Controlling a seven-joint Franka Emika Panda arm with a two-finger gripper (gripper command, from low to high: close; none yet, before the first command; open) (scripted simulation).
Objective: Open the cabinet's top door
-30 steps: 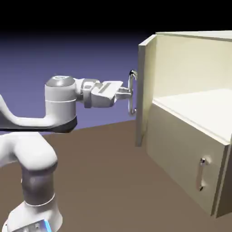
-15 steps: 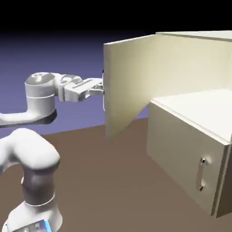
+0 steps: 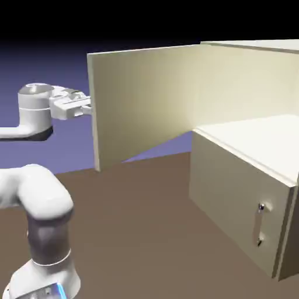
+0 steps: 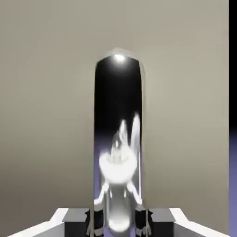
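Blue-purple backdrop (image 3: 64, 64) fills the back of the exterior view, and it goes black at the top. The brown counter (image 3: 134, 233) is under the robot arm (image 3: 38, 111) and the cabinet (image 3: 251, 76). The cabinet is on the right. Its top door (image 3: 146, 105) stands wide open, sticking out to the left, so we can see inside. The smaller door (image 3: 228, 181) below is shut, with its short handle (image 3: 260, 225) left alone, because this job is just for the top door. The fingers (image 3: 87, 109) are at the door's left edge, on its outer side, far from the hinge. I think that's a good place, since pulling there makes the door swing easily.

In the hand view, the long shiny handle (image 4: 118, 92) stands up in front of the door. The 2 fingers are squeezed narrow on it, 1 on each side, so it can't slip out sideways. The job looks almost done to me. Next, maybe a little more gentle pull, or let go. Pulling crooked could make the fingers slide along the smooth bar.
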